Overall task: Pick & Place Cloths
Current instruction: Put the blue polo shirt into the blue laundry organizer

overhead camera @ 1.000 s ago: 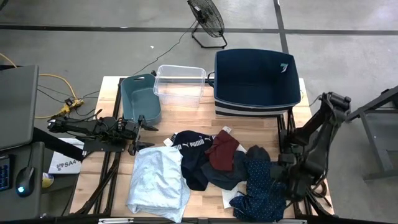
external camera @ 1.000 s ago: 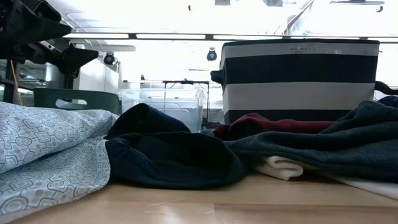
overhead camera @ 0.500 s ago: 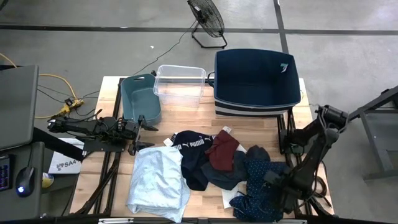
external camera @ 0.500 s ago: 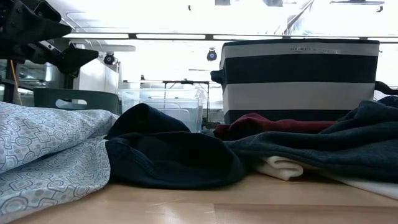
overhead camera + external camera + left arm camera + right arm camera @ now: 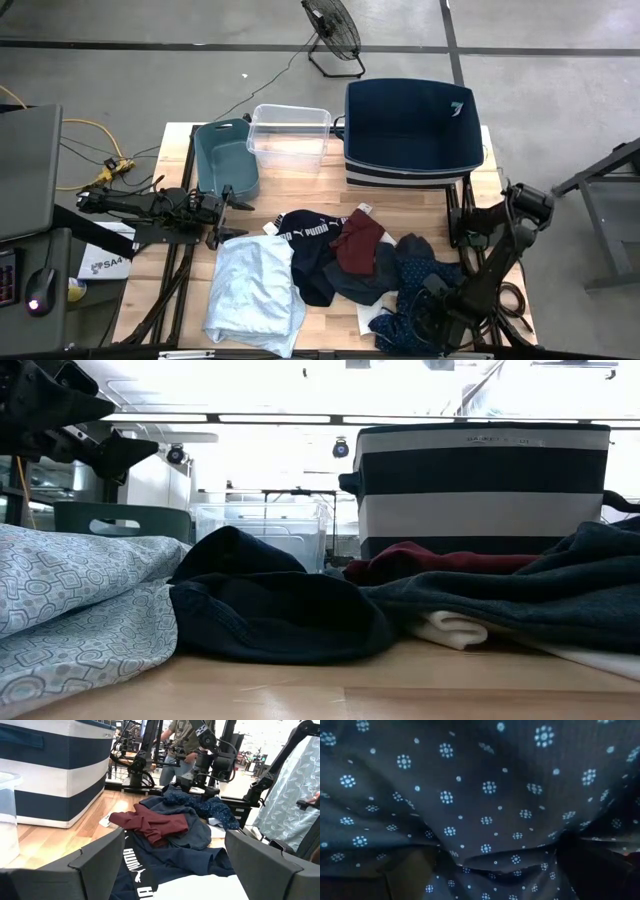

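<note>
Overhead, five cloths on the wooden table: pale-blue cloth, black PUMA cloth, maroon cloth, dark grey cloth, navy dotted cloth; a white piece shows clearly in the low view too. Three bins along the far edge: teal bin, clear bin, navy striped bin. Right gripper down on the navy dotted cloth, fingers spread; its wrist view shows only dotted fabric, apparently pressed close. Left gripper spread, waiting beside the teal bin. Concrete floor, one fan; a person stands beyond the table.
</note>
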Controlling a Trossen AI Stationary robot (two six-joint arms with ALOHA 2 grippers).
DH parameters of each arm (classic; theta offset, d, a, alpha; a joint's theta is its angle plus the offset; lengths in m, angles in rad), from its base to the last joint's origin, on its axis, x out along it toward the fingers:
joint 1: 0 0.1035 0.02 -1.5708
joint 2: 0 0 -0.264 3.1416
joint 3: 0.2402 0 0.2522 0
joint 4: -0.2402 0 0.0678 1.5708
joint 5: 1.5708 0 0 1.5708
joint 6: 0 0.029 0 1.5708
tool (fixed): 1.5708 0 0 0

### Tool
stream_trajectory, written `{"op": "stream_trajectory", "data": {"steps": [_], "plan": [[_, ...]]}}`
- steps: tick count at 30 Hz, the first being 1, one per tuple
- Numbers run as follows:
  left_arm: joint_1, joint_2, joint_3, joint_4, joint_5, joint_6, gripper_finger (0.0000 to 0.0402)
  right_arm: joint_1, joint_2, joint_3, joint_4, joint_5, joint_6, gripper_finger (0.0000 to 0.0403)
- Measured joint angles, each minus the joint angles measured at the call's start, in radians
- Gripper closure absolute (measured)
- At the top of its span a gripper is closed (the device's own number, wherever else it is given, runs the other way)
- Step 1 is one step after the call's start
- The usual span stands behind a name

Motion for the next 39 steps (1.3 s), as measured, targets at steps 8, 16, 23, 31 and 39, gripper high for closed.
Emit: {"op": "stream_trajectory", "data": {"steps": [8,16,23,31,39], "plan": [[0.000,0.000,0.000,0.000,0.000,0.000,0.0065,-0.009,0.011,-0.001,-0.011,-0.013,0.038,0.0039],[0.000,0.000,0.000,0.000,0.000,0.000,0.0065,-0.030,0.010,-0.018,-0.019,-0.070,0.048,0.0162],[0.000,0.000,0.000,0.000,0.000,0.000,0.0065,-0.031,0.007,-0.020,-0.012,-0.120,0.037,0.0294],[0.000,0.000,0.000,0.000,0.000,0.000,0.0065,-0.030,-0.109,-0.034,-0.011,-0.154,0.017,0.0368],[0.000,0.000,0.000,0.000,0.000,0.000,0.0065,-0.016,-0.362,-0.024,-0.023,-0.130,0.029,0.0368]]}}
